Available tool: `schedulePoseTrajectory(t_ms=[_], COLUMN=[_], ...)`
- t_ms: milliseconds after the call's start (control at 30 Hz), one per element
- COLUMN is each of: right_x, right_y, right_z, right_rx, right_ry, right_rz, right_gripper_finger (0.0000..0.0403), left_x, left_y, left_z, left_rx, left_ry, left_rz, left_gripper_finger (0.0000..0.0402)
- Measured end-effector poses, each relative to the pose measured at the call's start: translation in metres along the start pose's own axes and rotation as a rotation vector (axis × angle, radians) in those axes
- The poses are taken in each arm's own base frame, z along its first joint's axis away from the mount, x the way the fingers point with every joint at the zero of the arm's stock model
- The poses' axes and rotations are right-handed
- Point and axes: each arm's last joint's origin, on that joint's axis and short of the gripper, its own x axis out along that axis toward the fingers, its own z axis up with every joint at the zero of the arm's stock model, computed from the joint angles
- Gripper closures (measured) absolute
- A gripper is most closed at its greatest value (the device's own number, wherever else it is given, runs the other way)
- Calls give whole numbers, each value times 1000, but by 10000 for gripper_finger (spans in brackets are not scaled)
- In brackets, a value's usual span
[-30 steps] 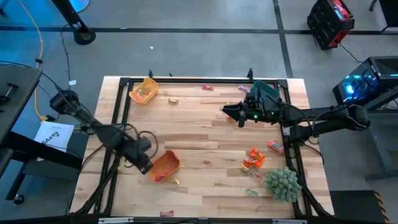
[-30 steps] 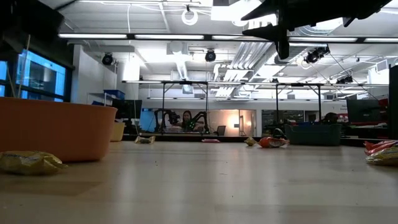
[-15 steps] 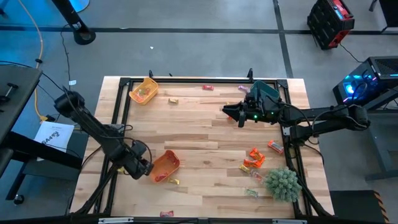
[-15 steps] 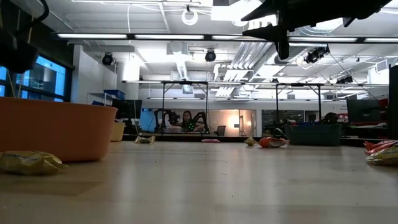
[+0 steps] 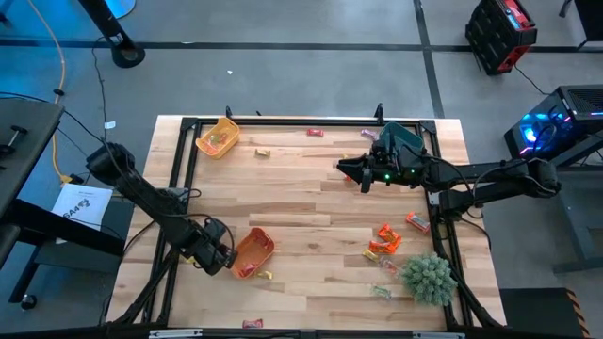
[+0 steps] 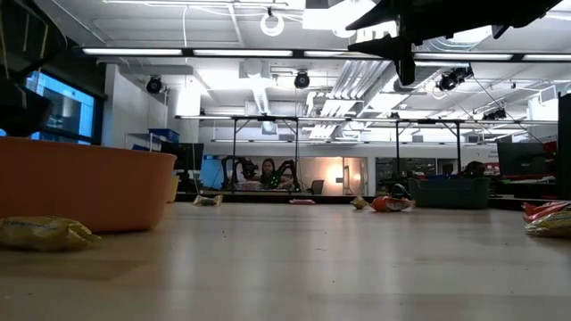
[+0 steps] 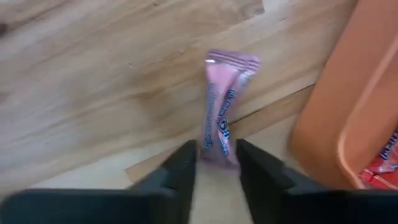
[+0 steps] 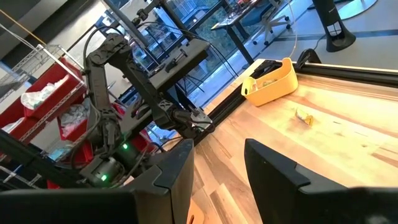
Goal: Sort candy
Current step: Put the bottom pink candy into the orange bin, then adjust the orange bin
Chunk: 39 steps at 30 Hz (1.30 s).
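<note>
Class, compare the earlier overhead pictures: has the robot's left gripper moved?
Yes. The left gripper has lowered toward the table top, now beside the orange plastic tray.

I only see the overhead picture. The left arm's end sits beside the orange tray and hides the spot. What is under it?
Observer: A pink candy. The left wrist view shows it right at the left gripper, next to the orange tray.
Operator: And the right arm, is it carrying anything?
Observer: No. Its wrist view shows the right gripper with its fingers apart and nothing between them.
Operator: Is anyone else around?
Observer: Yes. The low view shows a person seated far across the room.
</note>
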Motion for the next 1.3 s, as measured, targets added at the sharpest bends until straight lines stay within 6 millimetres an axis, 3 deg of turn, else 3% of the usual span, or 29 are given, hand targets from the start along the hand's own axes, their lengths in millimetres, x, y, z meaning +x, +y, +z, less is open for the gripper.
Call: schedulePoseTrajectory(t_ms=[100,233,400,533,633,733,833,967,1300], right_x=[0,0,0,0,0,0,0,0,0], right_y=[0,0,0,0,0,0,0,0,0], right_z=[0,0,0,0,0,0,0,0,0], right_rx=[0,0,3,1,-4,-6,-7,-7,-8], right_ry=[0,0,0,0,-2,-5,-5,-5,5], right_rz=[0,0,0,0,-3,-6,-6,-6,6], right_gripper_finger=[265,265,265,265,265,265,265,265,265], left_x=[-6,-23,-72,-100,-95,-77,-58,-49,-90], left_y=[2,7,8,-9,-30,-53,-67,-80,-102], left_z=[3,6,14,21,23,23,25,30,43], left_rx=[-3,-4,75,198,336,451,502,554,728], left_ry=[-35,-37,-98,-101,-66,0,35,50,-85], left_rz=[-26,-45,-150,-296,-342,-358,-292,-218,-183], left_gripper_finger=[385,394,399,401,401,401,397,370,269])
